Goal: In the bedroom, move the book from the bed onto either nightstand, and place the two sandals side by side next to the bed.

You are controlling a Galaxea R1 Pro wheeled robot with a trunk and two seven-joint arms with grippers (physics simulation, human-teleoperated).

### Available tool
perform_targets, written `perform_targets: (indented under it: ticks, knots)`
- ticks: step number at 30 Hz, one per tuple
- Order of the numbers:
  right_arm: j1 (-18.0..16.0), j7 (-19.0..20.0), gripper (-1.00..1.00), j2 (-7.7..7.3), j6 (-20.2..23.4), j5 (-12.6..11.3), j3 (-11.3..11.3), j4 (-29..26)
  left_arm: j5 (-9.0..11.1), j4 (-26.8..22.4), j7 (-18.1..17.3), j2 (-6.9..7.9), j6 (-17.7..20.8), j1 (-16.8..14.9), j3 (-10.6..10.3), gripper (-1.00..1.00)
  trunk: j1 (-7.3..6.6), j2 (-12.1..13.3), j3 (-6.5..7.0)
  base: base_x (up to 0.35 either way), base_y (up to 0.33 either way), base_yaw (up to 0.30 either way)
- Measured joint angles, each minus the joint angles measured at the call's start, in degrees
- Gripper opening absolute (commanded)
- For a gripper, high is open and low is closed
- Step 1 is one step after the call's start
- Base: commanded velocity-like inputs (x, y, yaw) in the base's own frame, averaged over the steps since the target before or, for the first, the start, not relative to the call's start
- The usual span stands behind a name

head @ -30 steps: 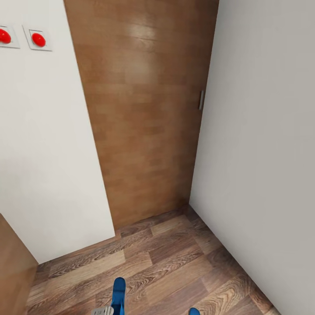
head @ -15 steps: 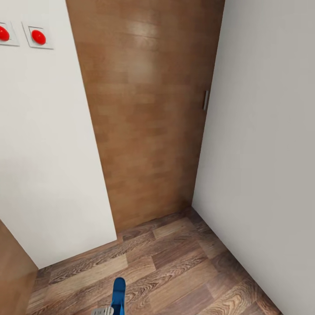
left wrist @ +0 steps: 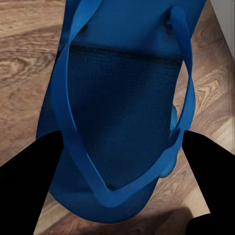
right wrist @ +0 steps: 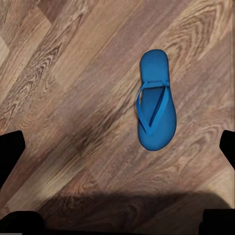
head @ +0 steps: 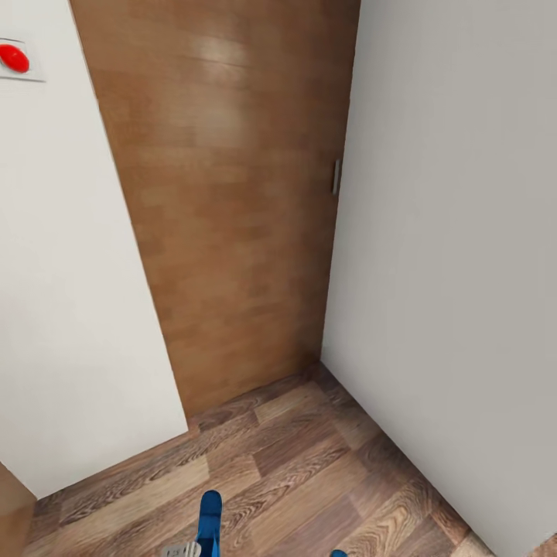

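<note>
The head view looks down into a narrow corner. A tall wooden door [head: 224, 201] stands between two white walls, one on the left [head: 62, 309] and one on the right [head: 456, 271]. A small metal fitting [head: 336, 176] sits at the door's right edge. High on the left wall, a white plate with a red button [head: 15, 59] is cut off by the picture's edge. The plank floor [head: 309, 464] forms a small wedge of open room, hemmed in on three sides.

At the bottom edge of the head view, one blue sandal [head: 209, 522] sticks up, with a scrap of the grey left gripper [head: 182, 551] beside it; most of both is cut off. A tiny blue speck [head: 338, 553] shows further right at the edge, too small to identify.

In the left wrist view, that sandal [left wrist: 122, 107] fills the frame above the floor, straps toward the camera, sitting between two dark fingers [left wrist: 29, 181] pinched against its sides.

In the right wrist view, the second sandal [right wrist: 155, 100] lies flat on the floor, straps up, with bare planks all around it. The right gripper [right wrist: 117, 142] hangs well above it, its dark fingers [right wrist: 10, 152] spread wide to both edges, holding nothing.
</note>
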Motion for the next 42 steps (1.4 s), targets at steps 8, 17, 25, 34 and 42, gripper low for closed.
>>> perform_targets:
  ticks: [8, 17, 25, 34, 42]
  knots:
    - [0.0, 0.0, 1.0, 0.0, 0.0, 0.0, 0.0, 0.0, 0.0, 0.0, 0.0, 0.02, 0.0, 0.0, 0.1, -1.0, 0.0, 0.0, 0.0, 0.059, 0.151, -0.033]
    - [0.0, 0.0, 1.0, 0.0, 0.0, 0.0, 0.0, 0.0, 0.0, 0.0, -0.1, 0.03, 0.0, 0.0, 0.1, -1.0, 0.0, 0.0, 0.0, 0.006, 0.019, -0.001]
    - [0.0, -0.1, 1.0, 0.05, 0.0, 0.1, 0.0, 0.0, 0.0, 0.0, -0.1, 0.03, 0.0, 0.0, 0.1, -1.0, 0.0, 0.0, 0.0, 0.0, 0.0, 0.0]
    - [-0.2, -12.9, 1.0, 0.08, 1.4, 0.4, 0.2, -0.6, 0.1, -0.1, 0.0, 0.07, -0.1, 0.0, 0.1, -1.0, 0.0, 0.0, 0.0, 0.0, 0.0, 0.0]
    - [-4.9, -17.8, 1.0, -0.13, 29.1, 7.8, 0.5, -12.8, 0.0, -0.2, 0.0, 0.07, -0.1, 0.0, 0.1, -1.0, 0.0, 0.0, 0.01, 0.0, 0.0, 0.0]
